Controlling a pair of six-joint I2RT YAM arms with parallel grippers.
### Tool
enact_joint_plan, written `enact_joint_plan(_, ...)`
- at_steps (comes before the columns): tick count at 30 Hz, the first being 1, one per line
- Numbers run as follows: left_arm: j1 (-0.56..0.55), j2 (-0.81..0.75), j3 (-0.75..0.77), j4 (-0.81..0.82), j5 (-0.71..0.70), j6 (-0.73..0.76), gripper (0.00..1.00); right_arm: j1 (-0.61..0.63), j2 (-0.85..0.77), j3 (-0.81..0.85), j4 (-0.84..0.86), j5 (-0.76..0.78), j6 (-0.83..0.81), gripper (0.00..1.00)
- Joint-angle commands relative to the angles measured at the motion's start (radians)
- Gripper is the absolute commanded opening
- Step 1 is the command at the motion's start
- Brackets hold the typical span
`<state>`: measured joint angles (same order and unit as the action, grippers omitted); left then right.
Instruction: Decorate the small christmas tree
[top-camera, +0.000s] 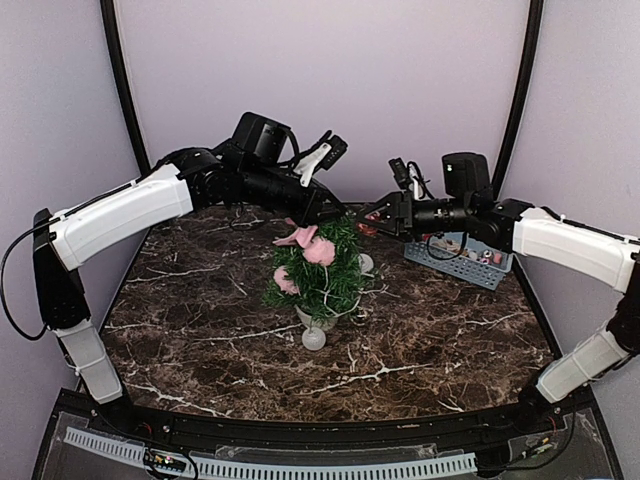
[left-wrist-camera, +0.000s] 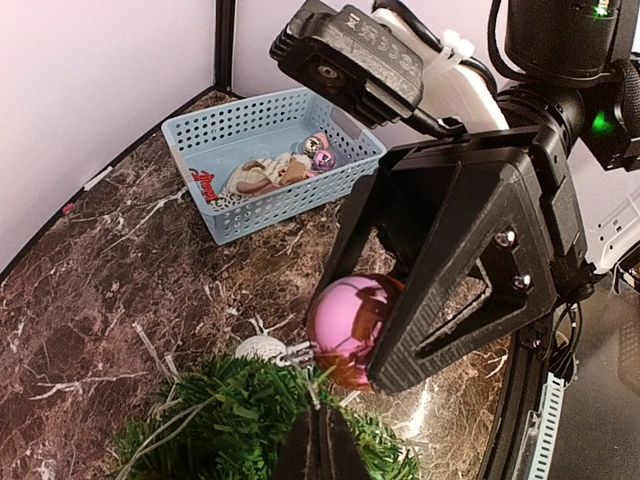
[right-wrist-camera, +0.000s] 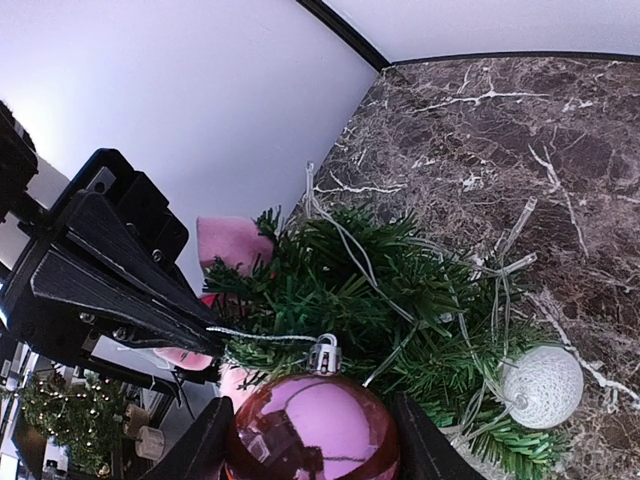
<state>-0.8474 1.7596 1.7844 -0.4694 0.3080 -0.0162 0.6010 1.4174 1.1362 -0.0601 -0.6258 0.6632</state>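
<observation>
Right wrist cam: right gripper (right-wrist-camera: 312, 445) is clamped on a pink bauble (right-wrist-camera: 310, 420), a finger on each side, cap up. A thin silver loop (right-wrist-camera: 262, 335) runs from the cap to the tip of the left gripper (right-wrist-camera: 205, 325). Its jaws are pressed together and look to be pinching the loop, tho the thread is v. fine. The small christmas tree (right-wrist-camera: 390, 290) sits right behind the bauble, in the middle of the table (right-wrist-camera: 520, 130). It has a pink ornament (right-wrist-camera: 228, 243) near its top, a white ball (right-wrist-camera: 541, 385) low on one side, and a clear light string (right-wrist-camera: 345, 240) draped thru the branches.

Step in hand, as I read it: hanging the bauble. One gripper carries it, the other holds the loop out by the treetop. Next move prob. calls for slipping the loop over a branch tip, then the right letting go w/o dragging the tree. The pot is small, so a sideways tug could tip it.

Left wrist cam adds what the right can't: a blue basket (left-wrist-camera: 270, 210) near the table's corner w/ more ornaments (left-wrist-camera: 322, 155) in it, and the bauble just above the top foliage. It doesn't show the loop clearly. Top cam gives the layout: both grippers meet above the tree, the white pot (top-camera: 316, 318) is upright, and the basket sits under the right forearm, to the tree's right. The bauble is nearly hidden there.
</observation>
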Motion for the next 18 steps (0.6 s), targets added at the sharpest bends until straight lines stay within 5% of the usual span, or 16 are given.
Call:
enact_joint_plan(1,-0.003,-0.018,0.017,-0.017,-0.021,-0.038,0.0,-0.008,0.018,0.035,0.034,0.006,-0.008,0.3)
enact_joint_plan(18,-0.004,-0.047,-0.04,-0.028,-0.002,-0.105,0.03,-0.007,0.018,-0.003,0.013,-0.004,-0.015,0.3)
